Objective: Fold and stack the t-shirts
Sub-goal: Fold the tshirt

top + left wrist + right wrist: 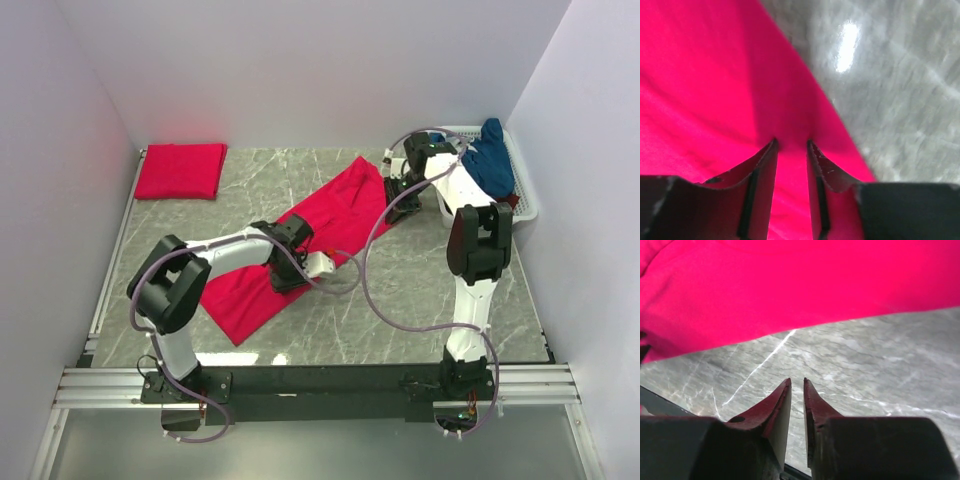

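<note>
Left gripper (791, 145): the jaws stand a little apart, tips down on red cloth that shows in the gap between them; I cannot tell whether a fold is pinched.
Left gripper's place: on the lower middle of the spread red shirt (330, 225), near its right edge, with bare table just beside it.
Right gripper (796, 382): the jaws are nearly together with a thin slit between them and nothing in it.
Right gripper's place: low over bare table, just short of the shirt's edge and apart from the cloth, at the shirt's far right end.
Spread red shirt: lies loose and rumpled on the middle of the table, running slantwise from near left to far right.
Folded red shirt (180, 170): a flat, neat rectangle in the far left corner of the table, well apart from both arms.
Basket (528, 200): white, at the far right edge of the table, just beyond the right arm.
Navy shirt (492, 160): heaped in the basket and hanging over its rim.
Darker red cloth (513, 201): a small patch showing in the basket below the navy shirt.
Table (330, 340): grey marble pattern with pale veins.
</note>
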You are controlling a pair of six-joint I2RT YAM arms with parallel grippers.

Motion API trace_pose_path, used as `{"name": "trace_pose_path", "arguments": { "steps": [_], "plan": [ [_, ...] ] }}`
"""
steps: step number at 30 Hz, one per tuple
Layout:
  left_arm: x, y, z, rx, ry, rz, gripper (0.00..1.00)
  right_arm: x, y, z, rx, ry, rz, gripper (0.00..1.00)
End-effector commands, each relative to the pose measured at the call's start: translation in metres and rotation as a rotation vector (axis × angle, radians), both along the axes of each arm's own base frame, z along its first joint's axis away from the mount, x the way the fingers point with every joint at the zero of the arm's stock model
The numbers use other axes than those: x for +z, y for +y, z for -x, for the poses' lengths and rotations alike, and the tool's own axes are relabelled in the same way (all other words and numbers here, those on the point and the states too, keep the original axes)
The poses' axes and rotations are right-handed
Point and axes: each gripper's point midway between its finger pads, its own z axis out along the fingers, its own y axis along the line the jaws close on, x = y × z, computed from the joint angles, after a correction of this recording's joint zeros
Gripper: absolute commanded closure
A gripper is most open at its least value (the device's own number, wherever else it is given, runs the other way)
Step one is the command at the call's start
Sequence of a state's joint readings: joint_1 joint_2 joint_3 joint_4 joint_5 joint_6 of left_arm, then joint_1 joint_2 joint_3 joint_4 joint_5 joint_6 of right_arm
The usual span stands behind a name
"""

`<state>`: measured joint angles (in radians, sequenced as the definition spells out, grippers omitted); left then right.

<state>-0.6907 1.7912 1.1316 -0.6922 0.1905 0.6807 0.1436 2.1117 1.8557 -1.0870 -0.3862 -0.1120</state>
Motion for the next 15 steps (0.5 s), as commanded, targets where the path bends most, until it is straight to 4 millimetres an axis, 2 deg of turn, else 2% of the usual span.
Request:
{"name": "trace_pose_path", "arguments": {
  "steps": [1, 2, 4, 6, 7, 10, 11, 13, 14, 15],
  "plan": [
    [-0.018, -0.009, 0.024, -0.008, 0.059, -0.049, 0.66, 0.025, -0.01, -0.001, -0.044, -0.04, -0.014, 0.78],
    [-0.017, -0.023, 0.033, -0.04, 0.077, -0.036, 0.66, 0.024, -0.014, -0.001, -0.053, -0.033, -0.015, 0.8],
    [-0.021, -0.039, 0.051, -0.057, 0.152, -0.018, 0.67, 0.023, -0.018, 0.001, -0.056, -0.021, -0.02, 0.82],
    [-0.014, -0.068, 0.067, -0.108, 0.189, 0.03, 0.68, 0.021, -0.022, 0.002, -0.064, -0.013, -0.02, 0.83],
    [-0.011, -0.084, 0.067, -0.109, 0.195, 0.053, 0.68, 0.02, -0.024, 0.003, -0.066, -0.011, -0.016, 0.83],
    [-0.005, -0.129, 0.091, -0.149, 0.26, 0.116, 0.68, 0.019, -0.026, 0.002, -0.066, -0.017, -0.012, 0.85],
    [0.013, -0.16, 0.094, -0.179, 0.246, 0.181, 0.68, 0.017, -0.025, 0.002, -0.064, -0.016, -0.013, 0.84],
    [0.026, -0.19, 0.102, -0.166, 0.286, 0.235, 0.62, 0.014, -0.024, -0.001, -0.069, -0.014, -0.02, 0.85],
    [0.052, -0.215, 0.102, -0.188, 0.298, 0.323, 0.57, 0.014, -0.024, -0.002, -0.07, -0.015, -0.023, 0.85],
    [0.064, -0.222, 0.101, -0.184, 0.306, 0.357, 0.55, 0.014, -0.023, -0.004, -0.069, -0.017, -0.026, 0.86]
  ]
}}
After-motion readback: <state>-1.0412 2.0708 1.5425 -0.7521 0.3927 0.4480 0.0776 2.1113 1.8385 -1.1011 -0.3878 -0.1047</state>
